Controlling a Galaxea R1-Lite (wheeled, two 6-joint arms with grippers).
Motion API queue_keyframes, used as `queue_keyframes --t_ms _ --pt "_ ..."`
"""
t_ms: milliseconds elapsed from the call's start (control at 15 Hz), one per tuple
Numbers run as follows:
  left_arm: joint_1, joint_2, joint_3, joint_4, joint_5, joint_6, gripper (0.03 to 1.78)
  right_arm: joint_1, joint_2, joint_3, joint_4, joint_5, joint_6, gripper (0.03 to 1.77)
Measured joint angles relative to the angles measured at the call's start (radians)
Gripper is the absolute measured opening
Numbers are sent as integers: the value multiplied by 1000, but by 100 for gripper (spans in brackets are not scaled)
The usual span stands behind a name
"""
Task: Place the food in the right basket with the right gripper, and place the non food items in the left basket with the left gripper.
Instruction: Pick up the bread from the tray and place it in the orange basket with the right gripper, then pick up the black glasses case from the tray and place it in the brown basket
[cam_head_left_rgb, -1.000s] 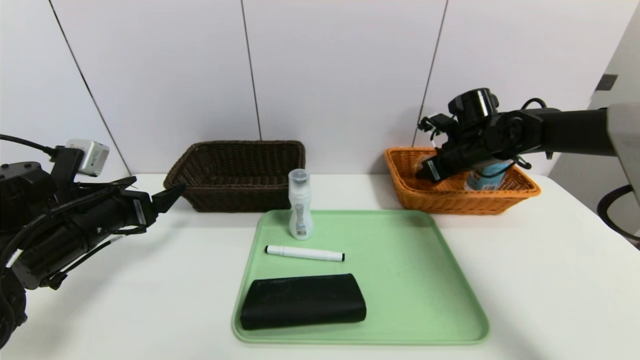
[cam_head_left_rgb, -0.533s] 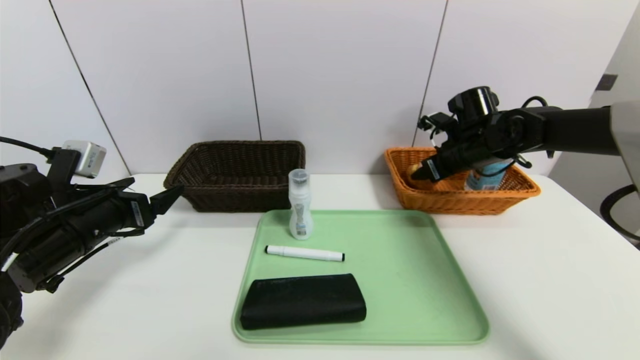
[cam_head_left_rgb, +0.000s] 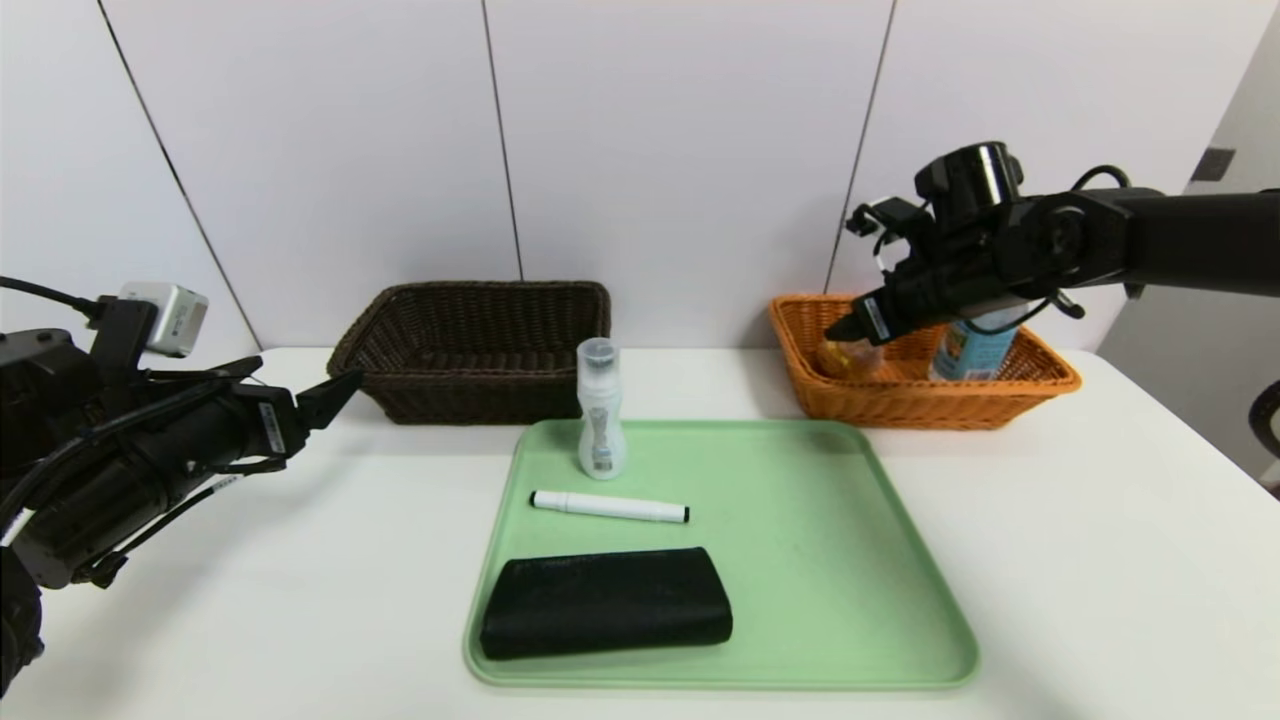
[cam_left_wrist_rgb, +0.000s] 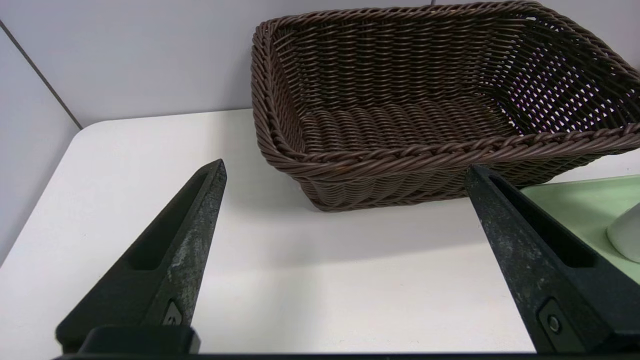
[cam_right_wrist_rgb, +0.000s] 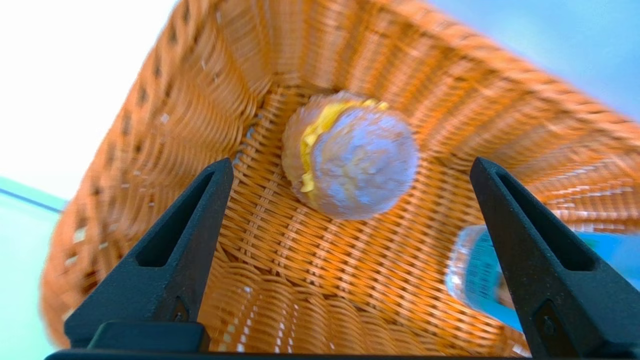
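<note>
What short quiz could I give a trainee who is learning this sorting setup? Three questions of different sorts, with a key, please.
1. True or false: the brown basket has nothing in it.
2. Which lies nearest the front edge of the green tray? A. white marker B. black pouch C. white bottle
3. Fill in: the right claw, jaws apart, hovers over a wrapped ___ in the orange basket.

Key: 1 true; 2 B; 3 bun. The left claw waits open beside the brown basket.
</note>
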Motion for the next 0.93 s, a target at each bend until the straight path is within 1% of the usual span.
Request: queue_keyframes --t_ms 200,333,467,600,800,933 --pt "0 1 0 0 39 -4 169 -3 -100 19 0 -2 50 166" --pt "-2 3 0 0 41 -11 169 -14 -201 58 -1 -2 74 167" --pt "-4 2 -2 0 42 -14 169 -25 -321 133 0 1 92 168" --pt "-5 0 -8 -1 43 -13 169 -30 -468 280 -3 11 124 169" --pt "-26 -16 -4 -2 49 -17 169 -33 -695 578 -61 34 148 169" --pt "-73 -30 0 -9 86 -35 169 -35 -846 779 -127 44 154 169"
